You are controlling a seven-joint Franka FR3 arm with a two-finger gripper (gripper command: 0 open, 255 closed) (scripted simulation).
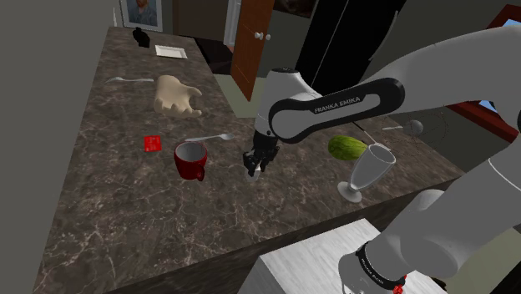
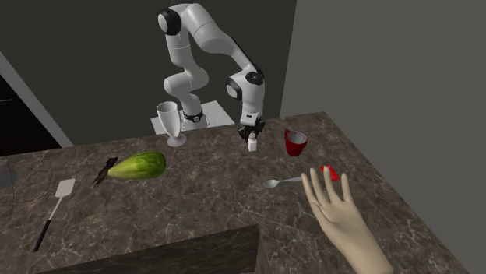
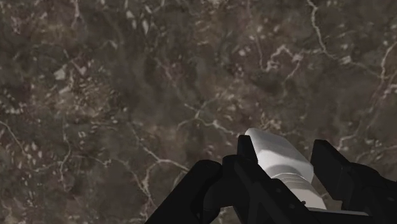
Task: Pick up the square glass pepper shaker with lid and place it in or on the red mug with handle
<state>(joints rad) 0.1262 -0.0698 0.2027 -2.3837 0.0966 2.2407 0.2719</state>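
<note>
The pepper shaker (image 3: pixel 275 151) is a small white square bottle with a paler lid end. It sits between my two black fingers, which press its sides. In the second exterior view my gripper (image 2: pixel 251 131) points down at the marble counter with the shaker (image 2: pixel 252 143) in its tips, at or just above the surface. The shoulder view has the gripper (image 1: pixel 255 164) mid-counter, a white bit of the shaker (image 1: pixel 256 170) peeking out below it. A red mug (image 1: pixel 191 159) with a handle stands upright a short way toward the shoulder view's left; the same mug (image 2: pixel 295 142) is right of the gripper in the second exterior view.
A spoon (image 1: pixel 209 137) lies just behind the mug, a small red item (image 1: pixel 151 143) farther left. A pale model hand (image 1: pixel 175 94) rests beyond. A stemmed glass (image 1: pixel 367 171) and a green fruit (image 1: pixel 348 147) stand toward the stand side. A spatula (image 2: pixel 54 206) lies far off.
</note>
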